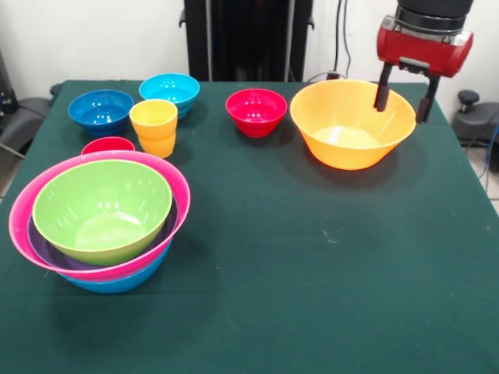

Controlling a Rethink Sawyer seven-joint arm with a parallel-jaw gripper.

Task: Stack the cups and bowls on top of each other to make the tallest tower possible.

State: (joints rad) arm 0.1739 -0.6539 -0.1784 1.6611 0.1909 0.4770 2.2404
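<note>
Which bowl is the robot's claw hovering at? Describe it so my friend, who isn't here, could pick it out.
Start at the green table and look toward its far right part, under the red and black gripper. There sits the large orange bowl, standing alone and empty. It is far wider than the small red bowl beside it, and the only orange bowl.

Comes down from the top edge at the right side, above the far right corner of the table. Red wrist, black part above it. Gripper points straight down, two black fingers spread apart, nothing held between them. Hangs over the table, not touching its cloth.
</note>
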